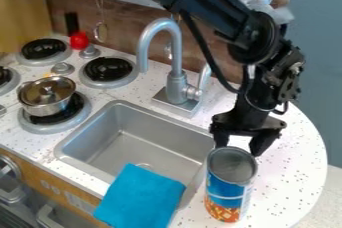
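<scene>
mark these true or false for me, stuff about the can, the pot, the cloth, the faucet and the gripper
1. The can stands upright beside the sink. True.
2. The gripper hangs over the pot. False: it is at the top of the can, away from the stove.
3. The blue cloth lies over the sink's near edge. True.
4. The faucet stands on the sink's near side. False: it is on the far side.
5. The gripper's fingers are closed together. False: they are apart.
</scene>
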Robot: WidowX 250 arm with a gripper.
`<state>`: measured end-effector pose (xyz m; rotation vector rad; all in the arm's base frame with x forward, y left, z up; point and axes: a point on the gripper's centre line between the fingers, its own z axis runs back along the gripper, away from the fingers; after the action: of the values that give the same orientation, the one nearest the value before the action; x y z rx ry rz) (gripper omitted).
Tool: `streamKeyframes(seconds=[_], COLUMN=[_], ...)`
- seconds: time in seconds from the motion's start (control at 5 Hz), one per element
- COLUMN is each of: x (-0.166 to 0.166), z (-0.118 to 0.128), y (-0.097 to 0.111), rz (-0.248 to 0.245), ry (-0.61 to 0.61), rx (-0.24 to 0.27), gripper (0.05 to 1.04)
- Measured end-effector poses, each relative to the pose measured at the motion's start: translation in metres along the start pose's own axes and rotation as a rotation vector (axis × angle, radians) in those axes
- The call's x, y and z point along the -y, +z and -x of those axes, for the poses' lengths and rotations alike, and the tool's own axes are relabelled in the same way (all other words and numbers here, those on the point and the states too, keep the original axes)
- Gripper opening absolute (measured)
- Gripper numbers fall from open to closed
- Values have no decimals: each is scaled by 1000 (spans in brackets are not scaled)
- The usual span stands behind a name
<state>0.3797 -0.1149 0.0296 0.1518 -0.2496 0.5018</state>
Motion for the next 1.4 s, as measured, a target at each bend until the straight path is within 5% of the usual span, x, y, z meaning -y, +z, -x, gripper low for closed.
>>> streamKeyframes(seconds=[0.6,1.0,1.4], x=[-3,-8,-33], z=[-2,-28,-12], y=[2,47,79], rz=[10,118,166], ry=[4,111,35], rx=[-3,8,-30], gripper=[1001,1001,1001])
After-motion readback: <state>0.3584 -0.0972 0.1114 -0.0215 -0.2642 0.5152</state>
